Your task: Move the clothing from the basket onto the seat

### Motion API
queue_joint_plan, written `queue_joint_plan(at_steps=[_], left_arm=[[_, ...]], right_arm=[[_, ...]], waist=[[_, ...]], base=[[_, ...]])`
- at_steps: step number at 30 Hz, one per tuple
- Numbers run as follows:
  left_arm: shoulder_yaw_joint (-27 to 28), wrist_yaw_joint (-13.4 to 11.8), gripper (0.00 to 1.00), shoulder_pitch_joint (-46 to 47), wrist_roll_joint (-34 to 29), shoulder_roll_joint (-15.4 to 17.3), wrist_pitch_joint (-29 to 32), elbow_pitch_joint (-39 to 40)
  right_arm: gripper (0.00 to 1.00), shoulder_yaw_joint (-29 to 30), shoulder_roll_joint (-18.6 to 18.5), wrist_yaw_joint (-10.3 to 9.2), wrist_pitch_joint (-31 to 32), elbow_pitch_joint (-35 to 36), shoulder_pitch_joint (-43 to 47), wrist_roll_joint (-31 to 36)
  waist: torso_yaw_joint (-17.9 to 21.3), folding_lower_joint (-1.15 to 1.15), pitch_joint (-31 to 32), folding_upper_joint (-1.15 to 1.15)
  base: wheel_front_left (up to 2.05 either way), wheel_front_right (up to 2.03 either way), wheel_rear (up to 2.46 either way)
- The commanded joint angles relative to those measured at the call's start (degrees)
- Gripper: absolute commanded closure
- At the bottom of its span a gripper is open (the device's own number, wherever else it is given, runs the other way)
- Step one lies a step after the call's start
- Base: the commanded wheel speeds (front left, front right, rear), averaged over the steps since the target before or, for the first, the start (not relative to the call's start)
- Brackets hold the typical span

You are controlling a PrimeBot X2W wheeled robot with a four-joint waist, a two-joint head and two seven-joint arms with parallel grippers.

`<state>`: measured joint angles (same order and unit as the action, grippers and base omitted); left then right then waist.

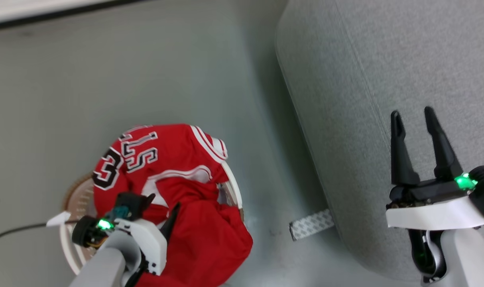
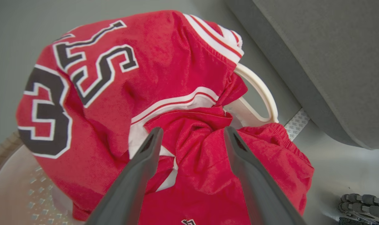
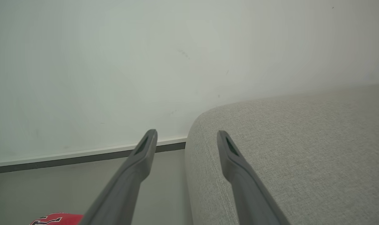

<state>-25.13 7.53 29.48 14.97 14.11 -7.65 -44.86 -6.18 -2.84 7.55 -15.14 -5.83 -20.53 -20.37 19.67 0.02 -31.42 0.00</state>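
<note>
My left gripper (image 2: 191, 132) hung spread wide over the clothing (image 2: 164, 62) heaped in the basket (image 2: 258, 84) — my right gripper (image 1: 412, 114), equally agape, hovered above the seat (image 1: 345, 79).

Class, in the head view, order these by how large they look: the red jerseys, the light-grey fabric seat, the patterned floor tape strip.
1. light-grey woven-fabric seat, cropped by the frame
2. crumpled red jerseys with white trim
3. grey-and-white patterned tape strip, clearly smallest
</note>
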Motion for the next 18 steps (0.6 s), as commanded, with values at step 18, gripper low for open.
queue_joint_plan(at_steps=[18], left_arm=[[-17.76, -0.13, 0.00, 13.73, 18.06, 7.02, 19.27, -7.05]], right_arm=[[0.00, -0.12, -0.07, -0.12, -0.02, 2.13, -3.99, -4.74]], waist=[[6.57, -0.02, -15.52, 0.00]], base=[[0.00, 0.00, 0.00]])
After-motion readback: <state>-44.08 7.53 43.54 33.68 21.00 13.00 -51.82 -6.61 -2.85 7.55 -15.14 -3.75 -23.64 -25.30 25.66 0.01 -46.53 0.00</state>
